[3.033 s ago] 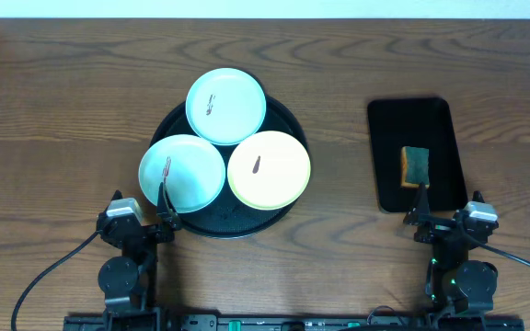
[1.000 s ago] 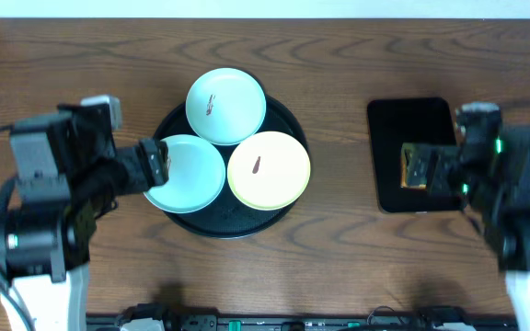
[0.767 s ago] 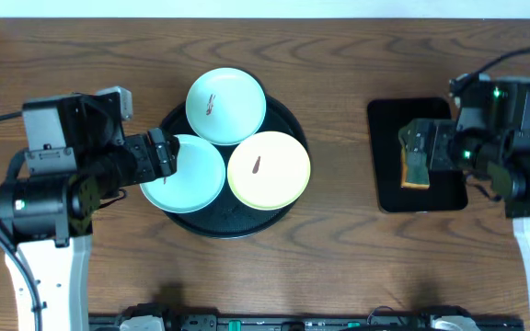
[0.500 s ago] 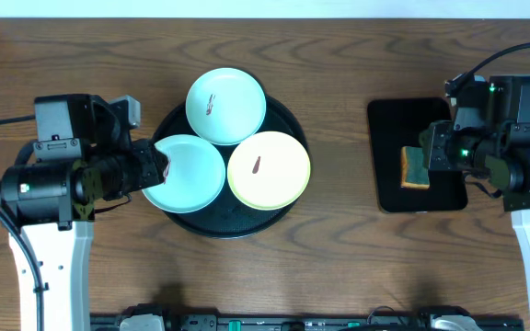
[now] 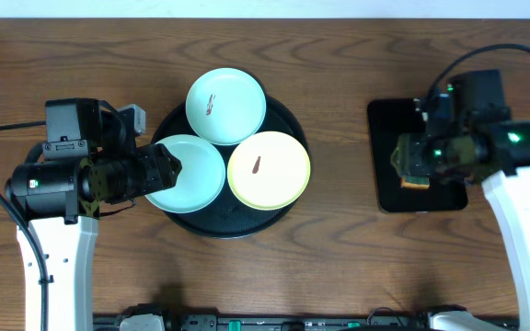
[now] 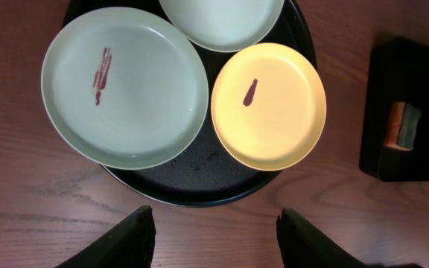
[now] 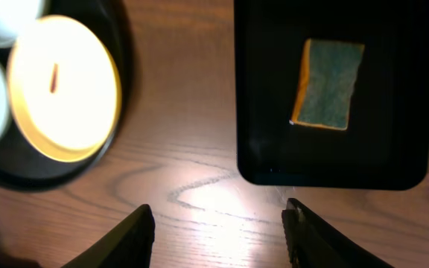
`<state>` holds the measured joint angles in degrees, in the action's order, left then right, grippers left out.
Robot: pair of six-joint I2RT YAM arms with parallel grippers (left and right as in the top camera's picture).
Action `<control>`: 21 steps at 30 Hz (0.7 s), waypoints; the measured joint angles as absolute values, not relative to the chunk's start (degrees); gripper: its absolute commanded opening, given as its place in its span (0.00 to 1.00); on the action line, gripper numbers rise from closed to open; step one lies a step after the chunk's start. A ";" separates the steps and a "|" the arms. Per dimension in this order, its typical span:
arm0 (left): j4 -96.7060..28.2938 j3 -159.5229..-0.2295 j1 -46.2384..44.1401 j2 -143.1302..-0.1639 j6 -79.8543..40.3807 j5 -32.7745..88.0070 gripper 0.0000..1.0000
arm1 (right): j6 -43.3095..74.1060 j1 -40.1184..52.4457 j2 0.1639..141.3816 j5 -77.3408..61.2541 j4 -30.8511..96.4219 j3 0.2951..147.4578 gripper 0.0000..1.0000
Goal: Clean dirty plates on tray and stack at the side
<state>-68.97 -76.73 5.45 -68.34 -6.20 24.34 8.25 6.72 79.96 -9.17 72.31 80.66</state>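
left gripper (image 6: 218, 242) and right gripper (image 7: 218, 234) are spread and empty. plates (image 5: 184, 173) sit on the tray (image 5: 233, 223) at 12, 4 and 8 o'clock. we judge the overhanging 8 o'clock plate may tip if nudged.

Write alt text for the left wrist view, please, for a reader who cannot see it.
A round black tray holds three plates, two mint-green and one yellow; the nearer green plate and the yellow plate each bear a reddish-brown smear. A sponge lies in a rectangular black tray at right; the left fingers stand open and empty.
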 measured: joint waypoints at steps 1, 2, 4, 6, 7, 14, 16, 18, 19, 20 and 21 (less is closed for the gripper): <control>-68.95 -76.73 5.45 -68.34 -6.22 24.34 0.55 | 8.21 7.11 80.97 -8.99 72.38 80.55 0.59; -68.95 -76.73 5.45 -68.34 -6.22 24.34 0.55 | 8.03 7.42 82.02 -8.99 72.44 80.44 0.61; -68.95 -76.73 5.45 -68.34 -6.22 24.34 0.55 | 7.57 7.88 83.55 -8.75 72.47 80.40 0.64; -68.95 -76.73 5.43 -68.34 -6.39 24.34 0.51 | 7.05 8.08 84.73 -8.03 72.40 80.38 0.65; -68.90 -76.73 5.32 -68.36 -6.70 24.32 0.49 | 6.98 8.08 85.06 -7.57 72.31 80.38 0.65; -66.41 -76.73 -0.69 -68.58 -9.78 21.32 0.48 | 7.16 6.07 85.34 -4.82 70.74 80.38 0.65; -65.52 -76.73 -4.12 -69.32 -11.14 19.92 0.48 | 7.20 4.69 85.34 -4.45 70.74 80.38 0.65; -64.07 -76.73 -7.68 -70.72 -12.51 18.72 0.48 | 7.22 3.31 85.34 -4.19 70.72 80.38 0.65; -63.29 -76.73 -9.52 -71.68 -13.28 18.15 0.48 | 7.22 2.83 85.34 -4.12 70.67 80.38 0.65; -62.24 -76.73 -11.81 -73.12 -14.11 17.58 0.48 | 7.22 2.20 85.34 -4.03 70.59 80.38 0.65; -61.54 -76.73 -13.17 -74.15 -14.79 17.58 0.48 | 7.22 1.69 85.34 -4.03 70.46 80.38 0.65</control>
<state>-61.54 -76.73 -13.17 -74.15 -14.79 17.58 7.22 1.69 85.34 -4.03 70.46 80.38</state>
